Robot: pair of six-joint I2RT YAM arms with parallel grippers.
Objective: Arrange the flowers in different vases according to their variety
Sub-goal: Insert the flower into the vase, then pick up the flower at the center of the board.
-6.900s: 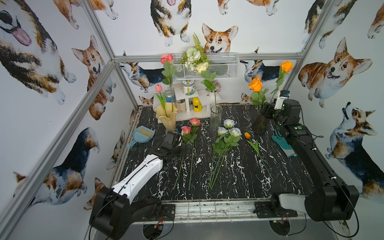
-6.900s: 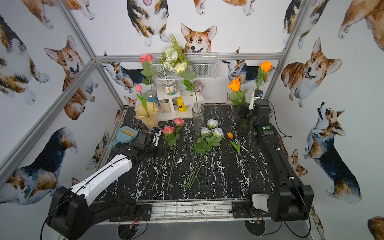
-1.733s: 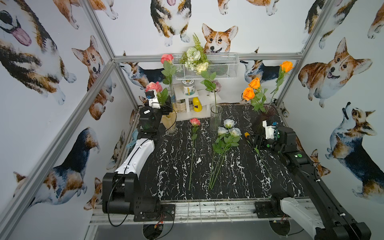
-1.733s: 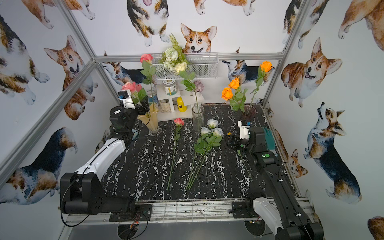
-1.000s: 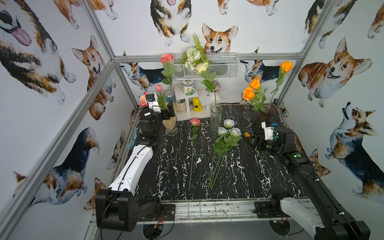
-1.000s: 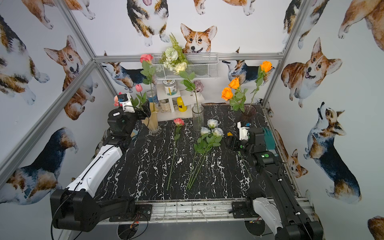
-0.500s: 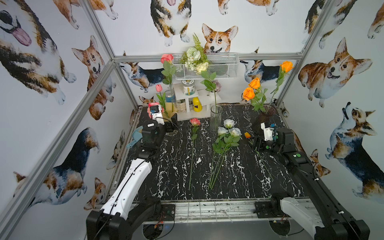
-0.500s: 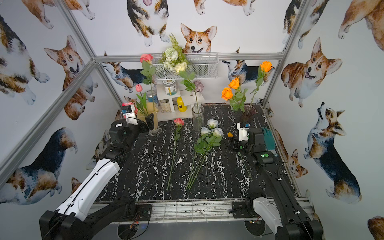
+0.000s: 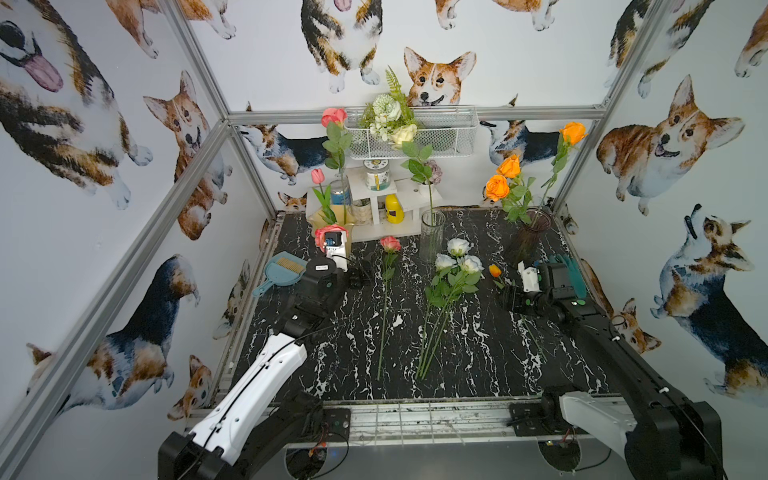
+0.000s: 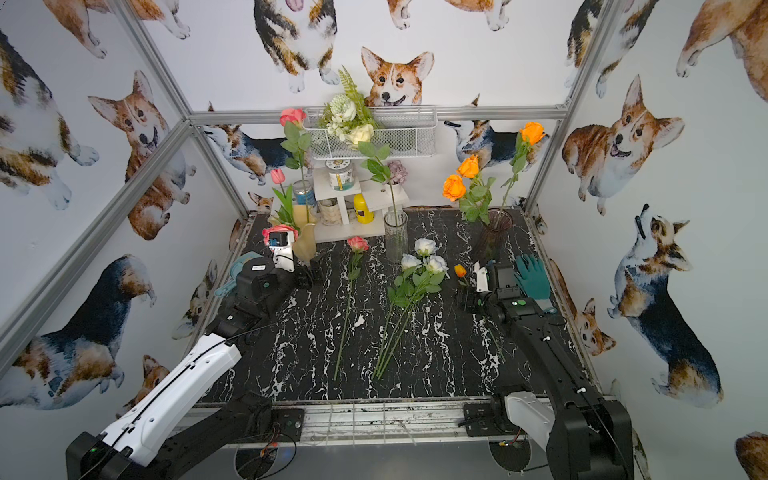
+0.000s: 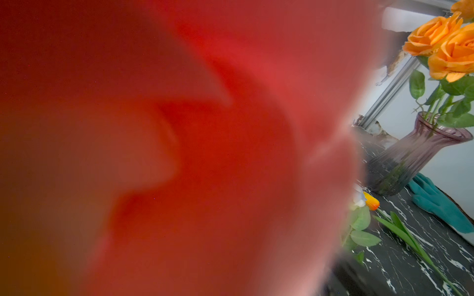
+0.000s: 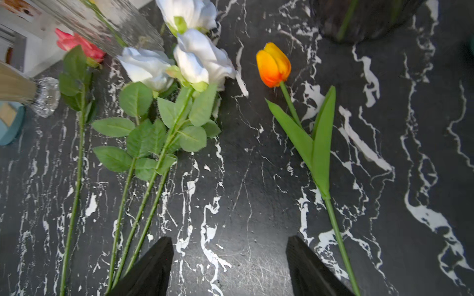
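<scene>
Right end effector [image 12: 229, 238] wide, empty, over bare black marbled bench [image 12: 243, 179] between white long-stemmed roses [image 12: 197, 59] and orange tulip [image 12: 273, 65]. Left end effector [image 9: 360, 272] wide, beside creamy-yellow wavy-rimmed vase [image 10: 306, 243].

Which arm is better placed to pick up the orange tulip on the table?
Right. The right gripper hangs open beside the stem of the orange tulip; the left gripper sits across the table by the cream vase.

Left lane: bare table [image 9: 357, 353] left of the pink rose [image 9: 390, 244].
Middle gap: narrow, between that rose's stem and the white roses [image 9: 457, 259].
Right gap: bare between the white roses' stems and the tulip [image 12: 273, 64].
Back edge: cream vase [image 10: 306, 243], glass vase [image 9: 432, 237], purple vase [image 9: 525, 243] and shelf [image 9: 386, 229] in a row.
</scene>
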